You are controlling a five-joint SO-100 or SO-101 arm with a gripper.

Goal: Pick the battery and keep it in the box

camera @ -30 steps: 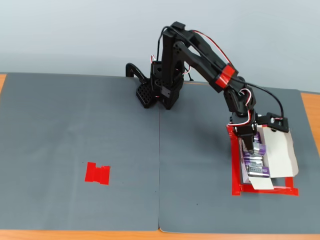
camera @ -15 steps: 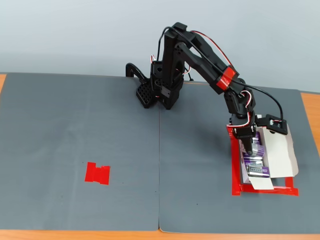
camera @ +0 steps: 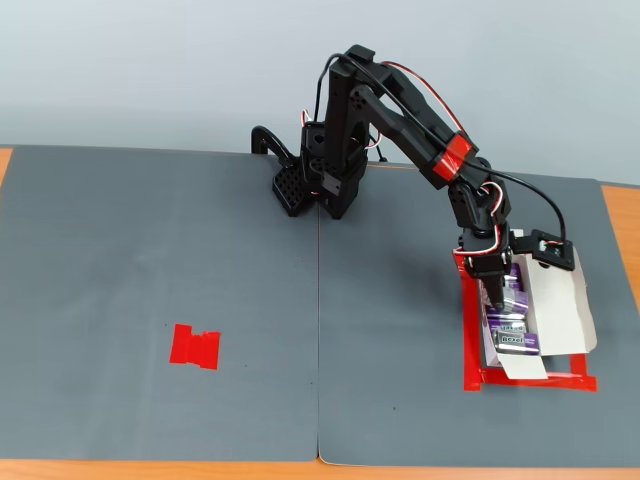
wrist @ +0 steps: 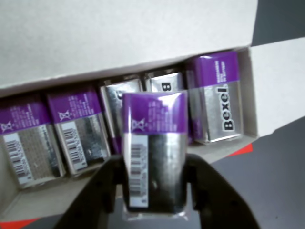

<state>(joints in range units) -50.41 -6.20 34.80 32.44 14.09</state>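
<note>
Purple-and-silver battery (wrist: 153, 150) nearest the wrist camera, upright, pinched between the black fingers (wrist: 102, 191) of the gripper (wrist: 155, 200); jaws closed on its sides. Beyond it, the box (wrist: 119, 43), white cardboard, with a row of like batteries (wrist: 76, 129) lying flat inside; one at the right end reads "Bexel" (wrist: 220, 98). In the fixed view the gripper (camera: 497, 297) hangs over the box (camera: 560, 305), inside the red tape outline (camera: 468, 345) on the grey mat (camera: 150, 260). Small red tape patch (camera: 195, 347) well apart, left.
</note>
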